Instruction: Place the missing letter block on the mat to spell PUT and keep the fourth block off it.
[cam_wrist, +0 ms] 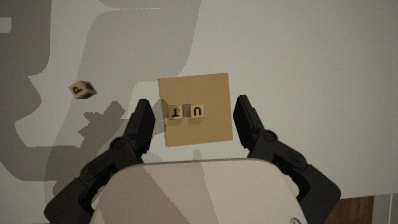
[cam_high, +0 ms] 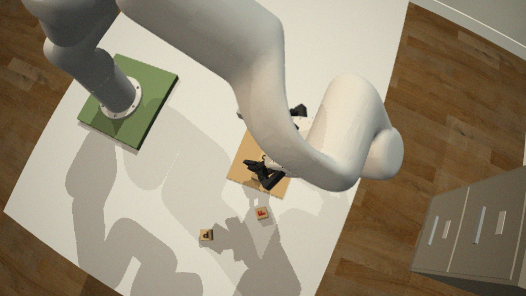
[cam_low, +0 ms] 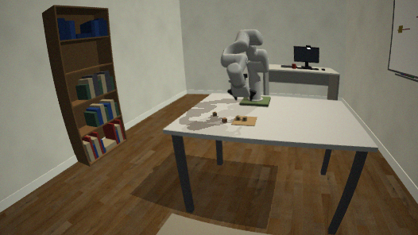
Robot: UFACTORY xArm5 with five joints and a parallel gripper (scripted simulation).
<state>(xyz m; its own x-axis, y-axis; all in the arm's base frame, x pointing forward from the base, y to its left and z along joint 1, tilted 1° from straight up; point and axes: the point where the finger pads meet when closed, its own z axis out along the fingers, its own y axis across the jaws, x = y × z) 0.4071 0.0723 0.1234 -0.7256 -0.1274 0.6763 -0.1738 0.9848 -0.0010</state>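
Note:
The orange-tan mat (cam_high: 240, 155) (cam_low: 250, 123) (cam_wrist: 195, 135) lies flat. On it the T block (cam_low: 238, 118) (cam_wrist: 173, 112) and U block (cam_low: 245, 118) (cam_wrist: 197, 111) lie side by side, both letters inverted in the wrist view; bare mat shows right of U there. The P block (cam_high: 206, 235) (cam_low: 214, 113) (cam_wrist: 82, 89) lies off the mat, P on top, turned differently from T and U. The red F block (cam_high: 261, 213) (cam_low: 224, 120) lies off the mat, near its edge, unseen in the wrist view. My gripper (cam_low: 243, 98) (cam_wrist: 194, 107) is open and empty, high above the mat.
The green base plate (cam_high: 155, 107) (cam_low: 255, 102) carries the arm. The arm hides part of the mat in the top view. Arm shadows fall across the white table (cam_high: 35, 200) (cam_low: 318, 127). A drawer cabinet (cam_high: 470, 235) stands beyond the table.

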